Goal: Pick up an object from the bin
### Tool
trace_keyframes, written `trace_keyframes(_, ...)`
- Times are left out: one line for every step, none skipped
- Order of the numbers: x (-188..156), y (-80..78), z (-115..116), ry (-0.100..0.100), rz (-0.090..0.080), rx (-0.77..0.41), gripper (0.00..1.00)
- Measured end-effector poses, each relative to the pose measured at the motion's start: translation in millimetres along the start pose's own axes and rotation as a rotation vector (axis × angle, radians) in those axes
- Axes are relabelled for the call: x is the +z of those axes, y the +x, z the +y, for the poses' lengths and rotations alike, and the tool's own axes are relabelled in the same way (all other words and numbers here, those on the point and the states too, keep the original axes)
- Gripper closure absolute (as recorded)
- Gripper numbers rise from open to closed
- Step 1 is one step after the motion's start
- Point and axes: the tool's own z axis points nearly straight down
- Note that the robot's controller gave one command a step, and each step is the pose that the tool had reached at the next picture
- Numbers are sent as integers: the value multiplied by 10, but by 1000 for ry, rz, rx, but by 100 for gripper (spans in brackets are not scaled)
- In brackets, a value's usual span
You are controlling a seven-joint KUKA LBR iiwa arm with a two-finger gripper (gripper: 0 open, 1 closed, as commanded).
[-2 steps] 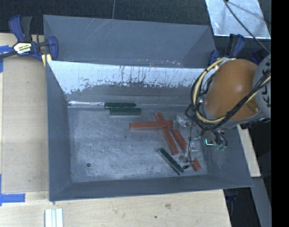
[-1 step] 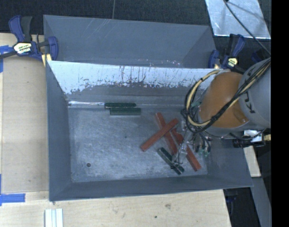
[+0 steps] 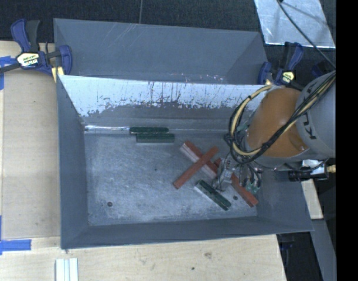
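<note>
My gripper (image 3: pixel 227 179) is low in the bin's right part, reaching in from the right. Its fingertips stand over the upper end of a dark green bar (image 3: pixel 214 195) that lies slanted on the floor. Just left of the fingers two red-brown bars (image 3: pixel 193 163) lie crossed over each other. Another short red-brown bar (image 3: pixel 246 196) lies to the right, under the gripper body. Nothing shows between the fingers.
A second dark green bar (image 3: pixel 152 134) lies along the foot of the back wall, left of centre. The arm with its orange cover and cables hangs over the bin's right side. The right wall is close behind the gripper.
</note>
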Motion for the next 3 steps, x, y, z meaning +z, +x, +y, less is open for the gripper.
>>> trace_keyframes(21,18,-7,2,5,0,0)
trace_keyframes(-570,-534,515,-3,-5,-65,0)
trace_keyframes(-12,-439,985,1,8,-164,0)
